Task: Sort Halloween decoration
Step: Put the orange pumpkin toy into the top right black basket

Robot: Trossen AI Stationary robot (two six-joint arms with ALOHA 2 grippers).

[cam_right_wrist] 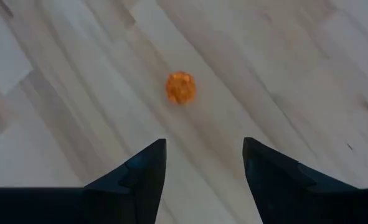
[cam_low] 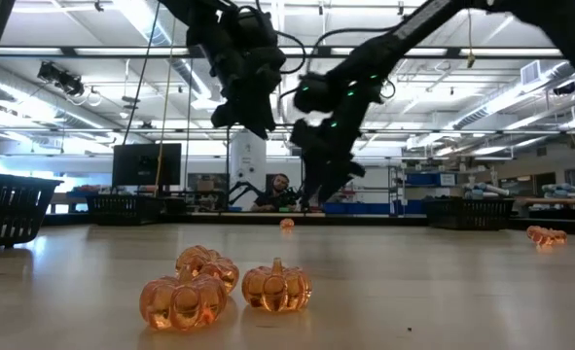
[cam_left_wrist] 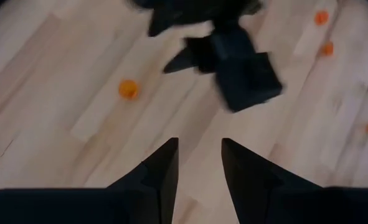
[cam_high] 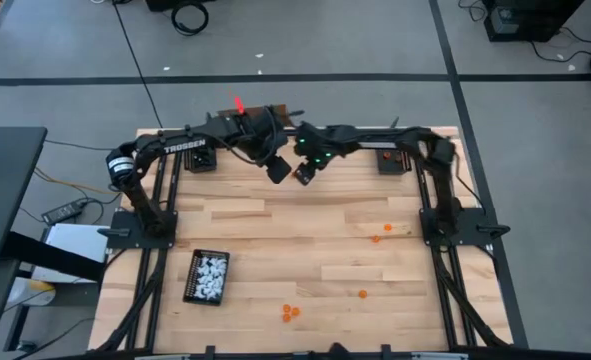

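Orange pumpkin trinkets lie scattered on the wooden table: three near the front edge (cam_high: 290, 312) (cam_low: 277, 285), one (cam_high: 363, 294) to their right, and two (cam_high: 376, 238) farther right. White trinkets fill a black tray (cam_high: 207, 276) at the near left. No black trinkets show. My left gripper (cam_high: 277, 168) (cam_left_wrist: 199, 168) and my right gripper (cam_high: 303, 172) (cam_right_wrist: 203, 162) hang side by side above the table's far middle, both open and empty. One orange pumpkin (cam_right_wrist: 180, 87) lies on the wood below the right fingers. The left wrist view shows the right gripper (cam_left_wrist: 240, 68) close ahead.
Two small black trays sit at the far edge, one on the left (cam_high: 203, 160) and one on the right (cam_high: 390, 160). Arm frames run along both sides of the table (cam_high: 305, 250). A person sits in the room beyond the far edge (cam_low: 282, 190).
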